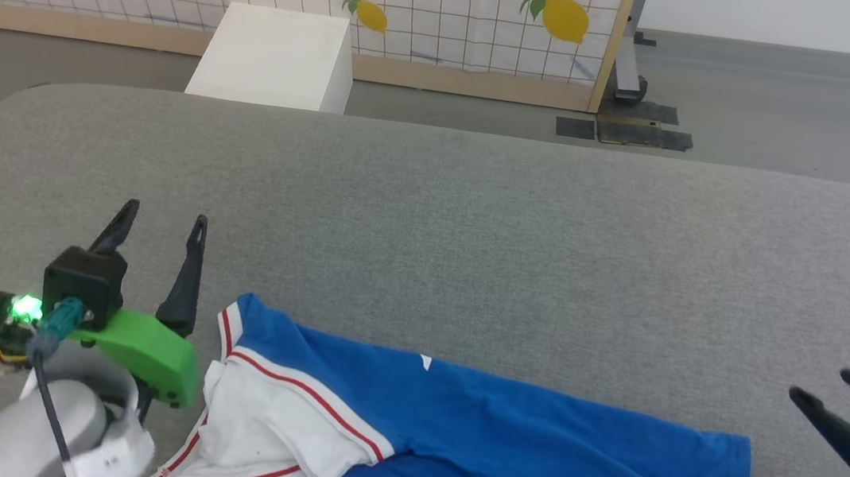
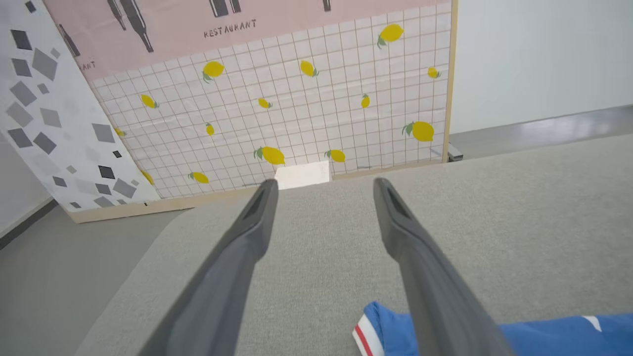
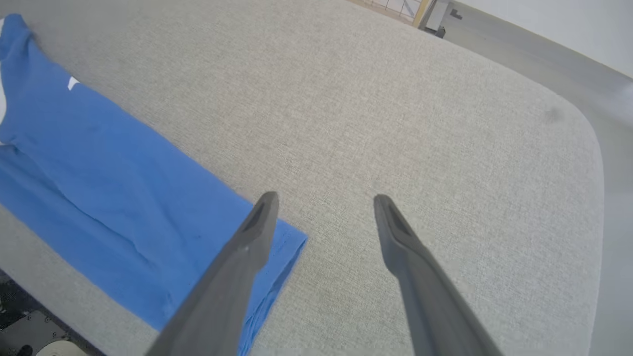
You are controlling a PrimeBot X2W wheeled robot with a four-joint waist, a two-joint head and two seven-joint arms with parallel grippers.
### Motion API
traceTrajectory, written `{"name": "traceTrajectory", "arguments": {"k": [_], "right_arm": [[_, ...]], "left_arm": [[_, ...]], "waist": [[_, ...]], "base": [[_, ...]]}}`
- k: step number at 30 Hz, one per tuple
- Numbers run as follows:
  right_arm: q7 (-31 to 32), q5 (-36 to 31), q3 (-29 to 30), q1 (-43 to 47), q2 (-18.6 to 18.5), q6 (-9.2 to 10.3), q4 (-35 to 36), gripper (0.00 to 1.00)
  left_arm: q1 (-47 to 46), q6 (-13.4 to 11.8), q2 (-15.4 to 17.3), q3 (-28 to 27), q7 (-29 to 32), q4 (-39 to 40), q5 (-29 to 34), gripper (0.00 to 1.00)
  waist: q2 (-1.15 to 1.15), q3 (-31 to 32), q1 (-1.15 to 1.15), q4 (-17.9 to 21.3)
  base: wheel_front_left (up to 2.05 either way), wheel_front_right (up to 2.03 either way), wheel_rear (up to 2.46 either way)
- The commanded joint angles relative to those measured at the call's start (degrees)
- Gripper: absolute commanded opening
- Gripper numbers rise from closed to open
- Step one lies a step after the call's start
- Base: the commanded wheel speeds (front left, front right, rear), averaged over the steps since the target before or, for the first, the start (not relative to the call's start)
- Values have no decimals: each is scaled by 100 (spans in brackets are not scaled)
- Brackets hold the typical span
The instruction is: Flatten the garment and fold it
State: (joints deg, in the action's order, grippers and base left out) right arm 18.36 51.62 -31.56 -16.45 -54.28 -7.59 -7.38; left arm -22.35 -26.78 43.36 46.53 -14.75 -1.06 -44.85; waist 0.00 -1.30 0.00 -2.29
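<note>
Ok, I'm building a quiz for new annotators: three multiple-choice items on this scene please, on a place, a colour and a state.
1. Where on the grey table does the garment lie? A) near edge B) far edge C) middle
2. Its thin stripes are: A) green B) red C) black
3. The left gripper and right gripper are: A) both shut on cloth B) one open, one shut C) both open, empty

1 A: the garment runs off the head view's bottom edge.
2 B: red lines edge the white sleeve.
3 C: each gripper's jaws stand spread, nothing between.
</note>
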Motion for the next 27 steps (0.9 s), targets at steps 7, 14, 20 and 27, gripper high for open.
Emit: {"name": "traceTrajectory", "arguments": {"k": [7, 14, 20, 27], "right_arm": [[853, 204, 191, 542, 119, 10, -206, 100], [1367, 327, 39, 761, 420, 10, -276, 100], [1439, 238, 51, 702, 858, 10, -742, 100], [1434, 184, -209, 713, 1297, 10, -1186, 100]], "left_arm": [[1488, -80, -1100, -1951, -24, 449, 1431, 100], [2246, 580, -2001, -3116, -24, 704, 2575, 100], [2556, 1162, -2704, -3728, -24, 725, 3240, 100], [2642, 1717, -3272, -4153, -25, 552, 3704, 100]], "waist": [[0, -170, 0, -136], [0, -324, 0, -241], [0, -454, 0, -324], [0, -534, 0, -400]], "base": [[0, 0, 0], [0, 0, 0], [0, 0, 0], [0, 0, 0]]}}
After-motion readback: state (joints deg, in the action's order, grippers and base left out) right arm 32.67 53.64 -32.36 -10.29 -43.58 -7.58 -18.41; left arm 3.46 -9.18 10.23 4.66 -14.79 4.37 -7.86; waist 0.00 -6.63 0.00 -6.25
